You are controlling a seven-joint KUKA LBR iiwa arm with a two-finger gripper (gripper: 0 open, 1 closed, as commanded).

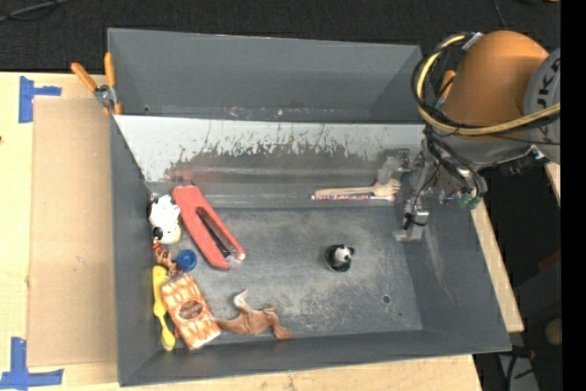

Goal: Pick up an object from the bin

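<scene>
My gripper (401, 199) is low at the right side of the bin, near the back wall's foot. Its two grey fingers stand apart, one toward the back (394, 168) and one toward the front (408, 230), so it is open. A thin pale pink stick with a white end (352, 193) lies along the back of the floor. The stick's right end reaches into the gap between the fingers, and neither finger visibly presses on it. A small black and white round thing (341, 257) lies on the floor, left of and in front of the gripper.
At the left side lie a red flat tool (209, 226), a white toy figure (165, 217), a blue ball (186, 260), an orange packet (189, 311) and a brown figure (256, 320). The arm's orange cover hangs over the right rim.
</scene>
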